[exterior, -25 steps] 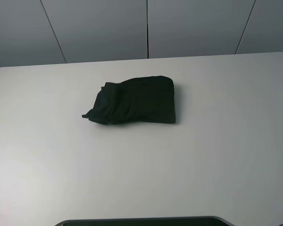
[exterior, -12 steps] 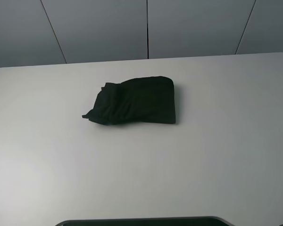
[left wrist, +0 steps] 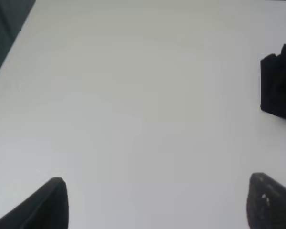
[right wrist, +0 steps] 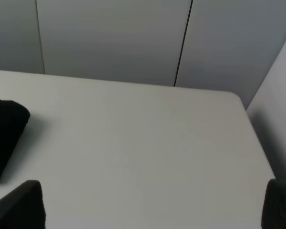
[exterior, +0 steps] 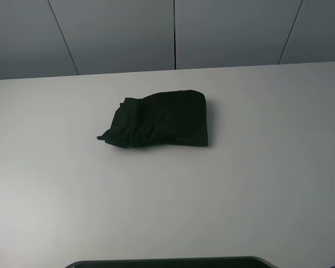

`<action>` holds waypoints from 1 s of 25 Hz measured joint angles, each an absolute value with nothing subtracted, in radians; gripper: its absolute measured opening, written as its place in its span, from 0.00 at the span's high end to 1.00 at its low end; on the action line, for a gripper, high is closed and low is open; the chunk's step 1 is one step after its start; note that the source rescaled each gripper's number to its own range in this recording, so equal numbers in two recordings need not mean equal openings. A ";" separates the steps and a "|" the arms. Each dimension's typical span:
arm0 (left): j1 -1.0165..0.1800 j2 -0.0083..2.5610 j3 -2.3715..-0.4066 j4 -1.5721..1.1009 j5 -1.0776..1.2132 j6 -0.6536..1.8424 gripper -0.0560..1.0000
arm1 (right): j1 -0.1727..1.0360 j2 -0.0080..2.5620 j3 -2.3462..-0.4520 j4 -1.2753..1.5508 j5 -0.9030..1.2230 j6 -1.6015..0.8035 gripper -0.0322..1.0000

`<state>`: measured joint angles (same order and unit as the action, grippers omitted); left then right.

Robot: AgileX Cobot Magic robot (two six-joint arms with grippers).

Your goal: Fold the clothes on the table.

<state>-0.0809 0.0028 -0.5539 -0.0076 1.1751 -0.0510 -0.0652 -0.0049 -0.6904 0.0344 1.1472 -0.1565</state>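
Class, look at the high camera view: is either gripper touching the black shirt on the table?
No. The black shirt lies alone on the white table, with neither gripper near it in that view.

Setting reads as a lab or test cell rather than a home. Large white smooth-topped table with rounded corners [exterior: 257, 190] fills the high view. Behind it, a plain grey panelled wall [exterior: 117, 33] with thin dark vertical seams. Even, flat lighting; no furnishings or decoration visible.
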 joint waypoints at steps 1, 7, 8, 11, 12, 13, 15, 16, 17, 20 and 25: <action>-0.091 0.003 -0.547 -0.008 1.153 -0.053 0.00 | -0.065 -0.003 -0.657 0.041 1.127 -0.154 0.02; -0.118 0.000 -0.518 0.000 1.097 -0.053 0.00 | -0.065 -0.003 -0.520 0.074 1.104 -0.148 0.02; -0.118 0.000 -0.516 0.000 1.092 -0.053 0.00 | -0.065 -0.003 -0.515 0.074 1.104 -0.146 0.02; -0.118 0.000 -0.514 0.000 1.088 -0.053 0.00 | -0.065 -0.003 -0.513 0.072 1.101 -0.143 0.02; -0.118 0.000 -0.514 0.000 1.088 -0.053 0.00 | -0.063 -0.003 -0.513 0.072 1.099 -0.143 0.02; -0.118 0.000 -0.514 0.000 1.088 -0.053 0.00 | -0.056 -0.003 -0.513 0.070 1.099 -0.143 0.02; -0.119 0.000 -0.514 0.000 1.088 -0.053 0.00 | -0.035 -0.003 -0.513 0.070 1.099 -0.141 0.02; -0.120 0.000 -0.513 0.000 1.088 -0.053 0.00 | -0.025 -0.003 -0.513 0.068 1.099 -0.136 0.02; -0.120 0.000 -0.513 0.000 1.088 -0.053 0.00 | -0.018 -0.003 -0.513 0.063 1.099 -0.128 0.02; -0.120 0.000 -0.512 0.000 1.088 -0.053 0.00 | -0.012 -0.003 -0.513 0.059 1.099 -0.114 0.02; -0.120 0.000 -0.512 0.000 1.088 -0.053 0.00 | -0.012 -0.003 -0.513 0.059 1.099 -0.109 0.02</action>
<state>-0.1205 0.0000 -0.5122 0.0000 1.0885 -0.0526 -0.0121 -0.0030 -0.5128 0.0594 1.0991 -0.1086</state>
